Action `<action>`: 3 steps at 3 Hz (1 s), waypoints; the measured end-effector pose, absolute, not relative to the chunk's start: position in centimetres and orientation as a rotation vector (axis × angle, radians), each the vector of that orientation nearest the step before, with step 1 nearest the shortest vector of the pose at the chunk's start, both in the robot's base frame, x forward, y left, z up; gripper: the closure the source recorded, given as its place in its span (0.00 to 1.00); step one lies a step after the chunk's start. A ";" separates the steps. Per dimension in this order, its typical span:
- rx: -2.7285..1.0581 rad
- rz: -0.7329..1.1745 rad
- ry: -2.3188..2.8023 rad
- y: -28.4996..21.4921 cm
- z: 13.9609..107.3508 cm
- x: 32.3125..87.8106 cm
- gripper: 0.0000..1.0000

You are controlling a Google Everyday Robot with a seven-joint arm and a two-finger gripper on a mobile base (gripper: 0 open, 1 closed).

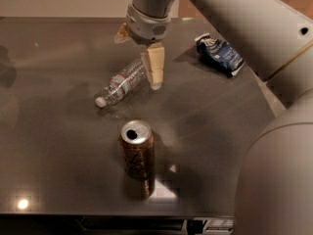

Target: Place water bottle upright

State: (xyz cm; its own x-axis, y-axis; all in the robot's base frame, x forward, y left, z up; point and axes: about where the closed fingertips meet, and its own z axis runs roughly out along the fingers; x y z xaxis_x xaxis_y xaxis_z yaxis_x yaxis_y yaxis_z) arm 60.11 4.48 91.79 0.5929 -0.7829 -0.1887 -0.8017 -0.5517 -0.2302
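The water bottle [122, 84] lies on its side on the dark table [54, 146], a clear ribbed bottle with a red-and-white label. Its white cap points to the front left and its base to the back right. My gripper [139, 55] hangs from the arm just above and behind the bottle's base. It is open and empty. One tan finger [154, 67] stands close to the right of the base, and the other finger [121, 33] shows only partly behind the wrist.
A brown-gold drink can [138, 153] stands upright in front of the bottle. A crumpled blue snack bag [220, 54] lies at the back right. My arm fills the right side of the view. The table's front edge runs along the bottom.
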 end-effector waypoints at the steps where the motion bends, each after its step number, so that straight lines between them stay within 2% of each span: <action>1: -2.625 0.072 1.189 6.3 90.5 60.5 0.00; 3: -2.772 0.026 1.064 8.0 87.6 61.2 0.00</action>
